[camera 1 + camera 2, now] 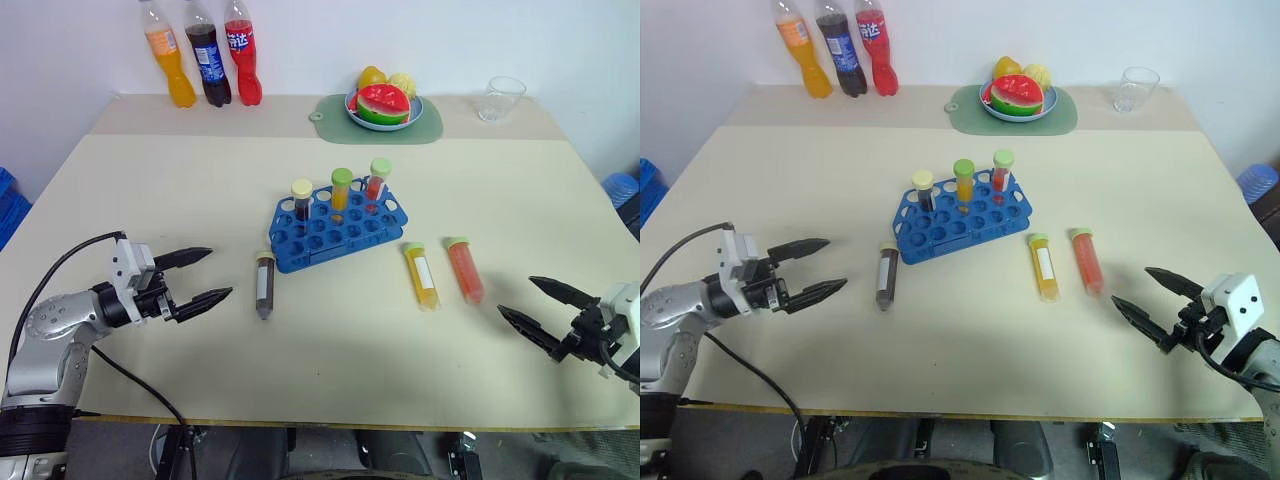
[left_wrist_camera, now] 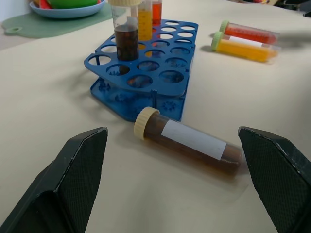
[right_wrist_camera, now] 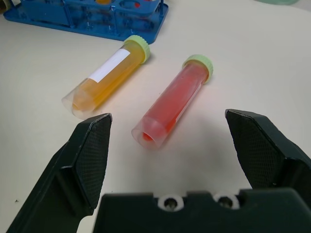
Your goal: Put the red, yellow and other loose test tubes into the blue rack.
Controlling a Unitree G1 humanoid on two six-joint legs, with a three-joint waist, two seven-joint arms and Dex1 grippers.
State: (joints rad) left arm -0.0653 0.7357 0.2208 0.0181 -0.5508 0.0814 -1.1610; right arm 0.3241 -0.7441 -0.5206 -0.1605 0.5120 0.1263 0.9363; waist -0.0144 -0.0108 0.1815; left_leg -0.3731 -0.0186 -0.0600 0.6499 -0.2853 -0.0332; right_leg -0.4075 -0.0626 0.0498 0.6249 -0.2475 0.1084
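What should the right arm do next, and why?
Probably ease the right gripper forward and down around the red tube. Its fingers are open, the tube lies loose on the table just ahead of it, beside the yellow tube, and neither is in the blue rack yet.

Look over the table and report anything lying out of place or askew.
Three capped tubes lie flat on the table instead of standing in the blue rack: the brown tube by its left end, and the yellow tube and red tube side by side to its right. Three others stand upright in the rack. Nothing looks spilled.
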